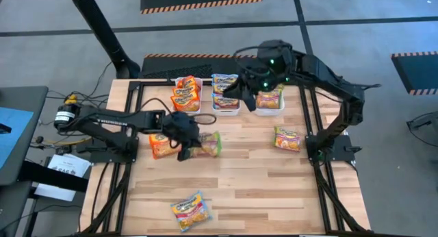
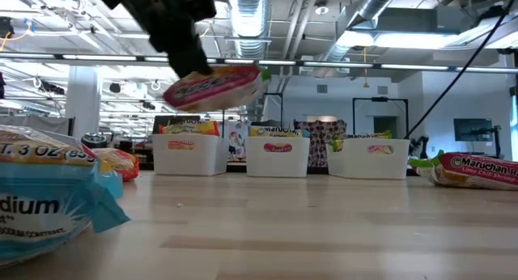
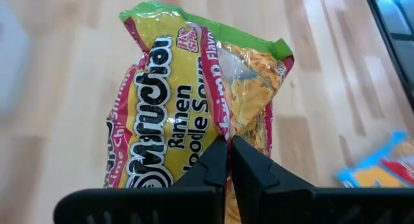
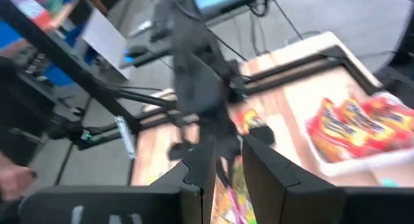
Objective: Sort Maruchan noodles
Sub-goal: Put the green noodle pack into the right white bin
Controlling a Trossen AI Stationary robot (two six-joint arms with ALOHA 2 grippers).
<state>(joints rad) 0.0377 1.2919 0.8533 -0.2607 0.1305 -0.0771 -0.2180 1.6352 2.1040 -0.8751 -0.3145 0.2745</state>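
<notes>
My left gripper [image 1: 186, 140] is shut on a green-pink Maruchan packet [image 1: 207, 144], which shows above the table in the low view [image 2: 214, 86] and fills the left wrist view [image 3: 194, 101]. An orange packet [image 1: 161, 145] lies flat beside it. Another green-pink packet [image 1: 287, 138] lies right of centre, also at the low view's right edge [image 2: 477, 171]. A blue-orange packet [image 1: 190, 209] lies near the near edge. My right gripper [image 4: 223, 166] hovers over the white bins [image 1: 226, 108], its fingers slightly apart with nothing between them. My left gripper pinches the green-pink packet between its two fingers at the end nearer the table's left [image 3: 220, 130], on the printed face. The fingers [image 3: 249, 162] slant down from the table's left. The packet is lifted clear and sticks out roughly level toward the right [image 2: 243, 82].
Three white bins stand in a row at the far edge: the left [image 2: 190, 153] holds orange packets, the middle [image 2: 278, 156] blue ones, the right [image 2: 368, 159] green-pink ones. Black frame rails [image 1: 311, 127] run along both table sides. Bare wood [image 1: 253, 182] lies in the middle and near right.
</notes>
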